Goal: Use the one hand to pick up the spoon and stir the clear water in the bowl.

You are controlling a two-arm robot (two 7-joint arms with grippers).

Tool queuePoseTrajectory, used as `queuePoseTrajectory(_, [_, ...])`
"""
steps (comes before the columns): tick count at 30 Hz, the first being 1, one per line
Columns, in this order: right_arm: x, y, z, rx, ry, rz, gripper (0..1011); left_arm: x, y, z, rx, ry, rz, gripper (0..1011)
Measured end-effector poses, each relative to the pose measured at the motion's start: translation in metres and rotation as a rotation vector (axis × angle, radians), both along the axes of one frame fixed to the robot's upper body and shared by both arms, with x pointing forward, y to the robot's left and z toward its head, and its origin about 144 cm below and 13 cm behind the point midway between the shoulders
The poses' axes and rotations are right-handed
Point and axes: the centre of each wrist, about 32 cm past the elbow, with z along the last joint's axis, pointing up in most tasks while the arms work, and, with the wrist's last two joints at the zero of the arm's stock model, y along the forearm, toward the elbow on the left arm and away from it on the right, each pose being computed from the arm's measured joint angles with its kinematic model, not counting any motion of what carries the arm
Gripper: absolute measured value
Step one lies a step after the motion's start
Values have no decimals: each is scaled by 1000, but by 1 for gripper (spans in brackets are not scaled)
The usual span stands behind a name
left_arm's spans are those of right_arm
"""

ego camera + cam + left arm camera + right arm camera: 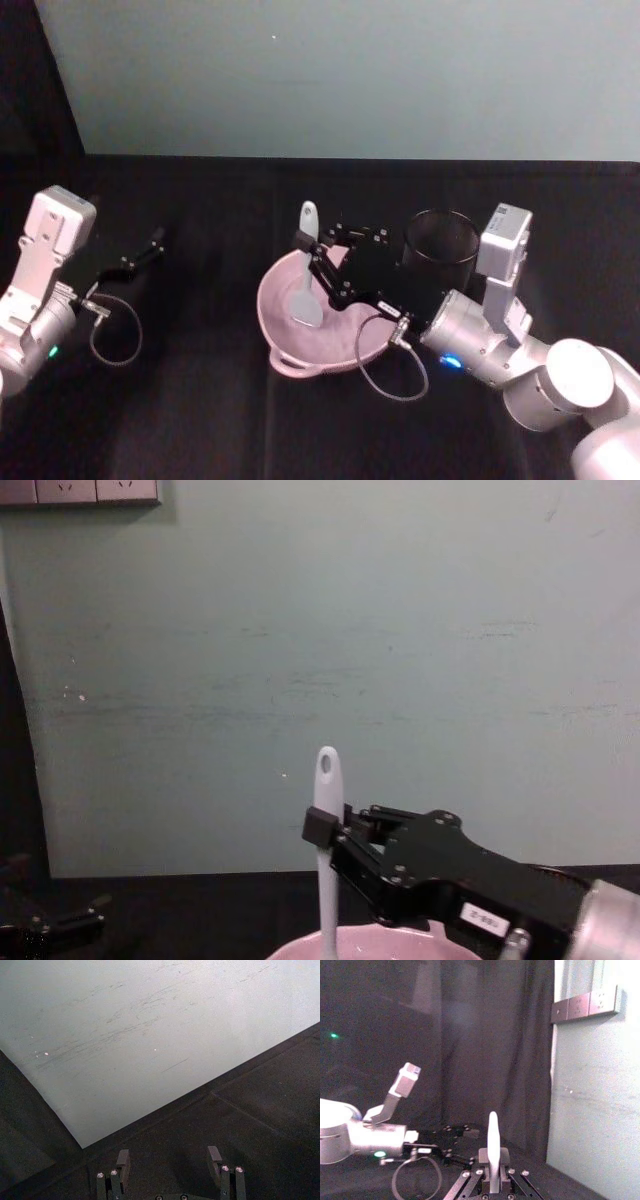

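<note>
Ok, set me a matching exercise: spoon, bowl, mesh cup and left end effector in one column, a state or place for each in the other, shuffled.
1. spoon
2. bowl
3. mesh cup
4. left end effector

A. open, holding nothing, off on the robot's left
B. pink, beneath the spoon
C. upright, clamped in the right end effector
D. black, by the bowl's far right side

Pairs: 1-C, 2-B, 3-D, 4-A

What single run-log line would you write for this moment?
right gripper: shut on spoon, handle up, scoop end inside bowl | left gripper: fingers open, idle at left | mesh cup: right of bowl
</note>
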Motion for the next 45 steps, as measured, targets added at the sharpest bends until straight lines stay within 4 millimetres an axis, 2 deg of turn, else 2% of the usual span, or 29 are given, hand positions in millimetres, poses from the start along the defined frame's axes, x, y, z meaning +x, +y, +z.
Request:
queuePoseTrajectory(8, [25, 12, -10, -14, -73, -112, 111, 0, 0, 0, 0, 0, 0, 1011])
queuePoseTrajectory(17, [37, -2, -10, -47, -131, -234, 111, 0, 0, 0, 0, 0, 0, 1011])
queuePoseTrajectory(22, [29, -16, -3, -70, -130, -240, 112, 0, 0, 0, 0, 0, 0, 1011])
queuePoseTrajectory(28, [14, -23, 1, -70, -76, -194, 111, 0, 0, 0, 0, 0, 0, 1011])
queuePoseTrajectory(37, [-3, -15, 1, -14, 9, -103, 112, 0, 0, 0, 0, 0, 0, 1011])
queuePoseTrajectory(45, [3, -4, -2, 23, 25, -96, 111, 0, 0, 0, 0, 0, 0, 1011])
